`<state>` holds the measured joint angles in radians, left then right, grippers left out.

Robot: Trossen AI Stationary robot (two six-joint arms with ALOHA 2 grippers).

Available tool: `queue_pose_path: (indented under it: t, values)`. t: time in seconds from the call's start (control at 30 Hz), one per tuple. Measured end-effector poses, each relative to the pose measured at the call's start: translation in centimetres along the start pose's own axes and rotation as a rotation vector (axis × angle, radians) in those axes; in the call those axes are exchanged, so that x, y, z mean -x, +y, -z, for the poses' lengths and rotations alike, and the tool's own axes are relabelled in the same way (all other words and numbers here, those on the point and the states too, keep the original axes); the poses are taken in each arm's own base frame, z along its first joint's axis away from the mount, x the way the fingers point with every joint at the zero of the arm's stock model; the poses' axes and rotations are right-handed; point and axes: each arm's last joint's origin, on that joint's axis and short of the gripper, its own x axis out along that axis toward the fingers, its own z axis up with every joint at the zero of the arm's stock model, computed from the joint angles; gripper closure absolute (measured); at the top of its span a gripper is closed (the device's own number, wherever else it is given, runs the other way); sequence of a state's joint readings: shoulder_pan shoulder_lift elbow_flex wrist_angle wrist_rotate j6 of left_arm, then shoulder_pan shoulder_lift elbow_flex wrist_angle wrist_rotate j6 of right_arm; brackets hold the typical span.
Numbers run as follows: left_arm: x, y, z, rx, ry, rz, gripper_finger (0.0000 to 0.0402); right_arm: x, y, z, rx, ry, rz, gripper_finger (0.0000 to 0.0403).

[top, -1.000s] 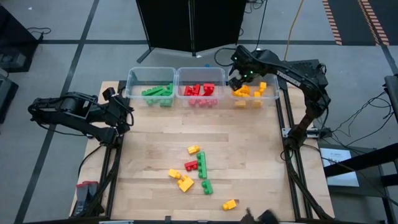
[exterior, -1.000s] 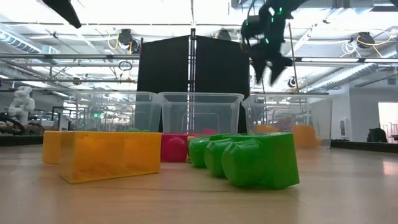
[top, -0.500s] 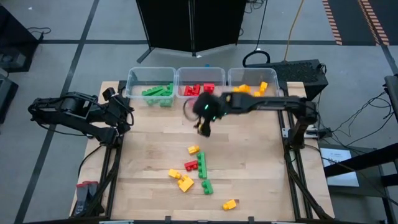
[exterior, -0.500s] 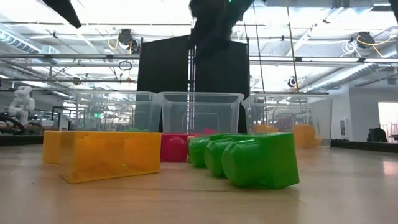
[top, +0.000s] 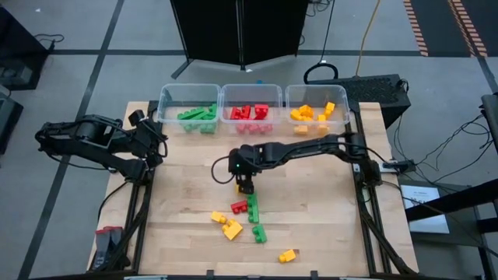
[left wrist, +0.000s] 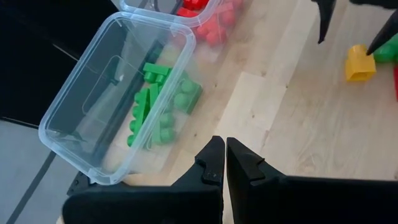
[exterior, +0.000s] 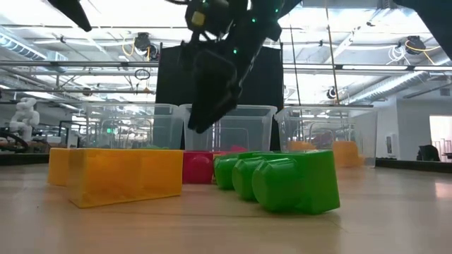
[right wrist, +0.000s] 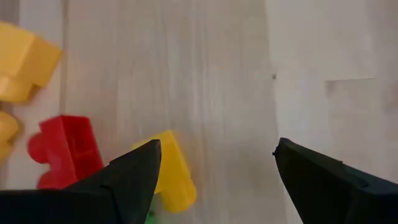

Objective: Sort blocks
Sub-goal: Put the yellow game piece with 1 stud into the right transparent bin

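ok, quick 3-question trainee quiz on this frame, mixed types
1. True or false: the right pincer is open.
2. Which bin holds yellow blocks? A) left B) middle C) right
3. Fill in: the left pincer is ____.

Key: 1 true. 2 C, the right bin, with yellow blocks inside. 3 shut.

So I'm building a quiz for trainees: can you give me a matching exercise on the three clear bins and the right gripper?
Things:
1. left clear plastic bin
2. middle clear plastic bin
3. right clear plastic bin
4. right gripper

States:
A. yellow bricks inside
B. open above the loose bricks
C. green bricks inside
D. red bricks inside

Pairs: 1-C, 2-D, 3-A, 4-B
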<state>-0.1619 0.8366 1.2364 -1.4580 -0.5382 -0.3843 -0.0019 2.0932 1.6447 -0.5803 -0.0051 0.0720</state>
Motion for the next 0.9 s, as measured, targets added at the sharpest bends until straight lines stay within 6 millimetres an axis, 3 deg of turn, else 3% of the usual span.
queue_pose_path:
  t: [0.4,0.9]
  values:
    - [0.0,0.0,0.0,0.000,0.006,0.013,0.0402,-0.7,2.3,0.2,0.170,-0.010,-0.049,0.0096]
    - [0.0,0.0,0.0,0.000,0.008,0.013,0.0402,-5.8,2.2,2.3,0.109,0.110,-0.046,0.0108]
